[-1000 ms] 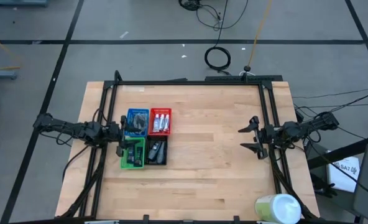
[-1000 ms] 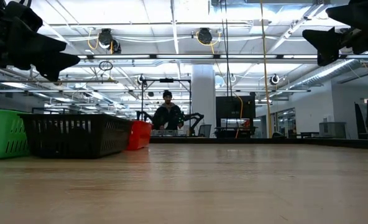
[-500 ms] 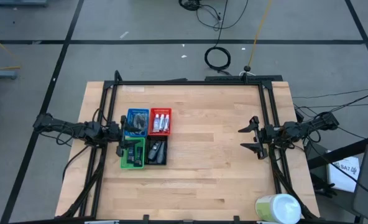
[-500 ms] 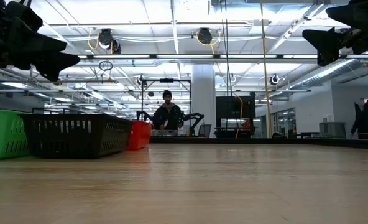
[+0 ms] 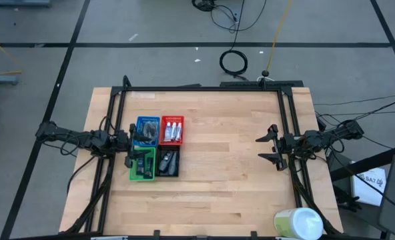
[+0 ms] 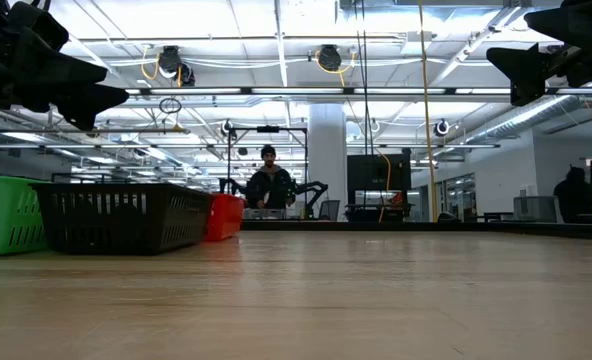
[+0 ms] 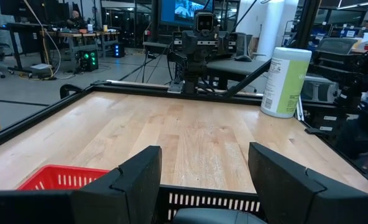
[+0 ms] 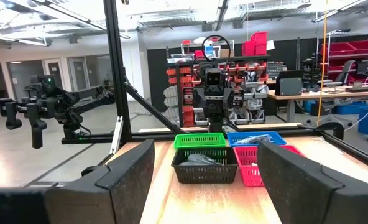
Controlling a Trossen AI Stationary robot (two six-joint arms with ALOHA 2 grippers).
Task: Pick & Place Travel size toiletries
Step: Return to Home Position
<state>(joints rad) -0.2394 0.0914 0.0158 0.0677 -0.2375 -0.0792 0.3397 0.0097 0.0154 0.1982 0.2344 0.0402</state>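
The travel size toiletries lie in four small trays at the table's left: white tubes (image 5: pixel 173 130) in the red tray (image 5: pixel 173 119), dark packs (image 5: pixel 167 161) in the black tray (image 5: pixel 170 175), and more in the blue tray (image 5: pixel 146 121) and the green tray (image 5: pixel 133 175). My left gripper (image 5: pixel 130 144) hangs open and level above the trays' left side, touching nothing; in its wrist view (image 7: pixel 202 180) the black tray's rim (image 7: pixel 202 200) lies below the fingers. My right gripper (image 5: pixel 267 147) waits open at the table's right, above the bare wood (image 8: pixel 206 186).
A big pale green-white cylinder (image 5: pixel 297 223) stands at the near right corner of the table, also seen upright in the left wrist view (image 7: pixel 285 81). Black frame rails (image 5: pixel 204 88) run along the far, left and right sides. Bare wood (image 5: pixel 217 167) lies between the trays and my right gripper.
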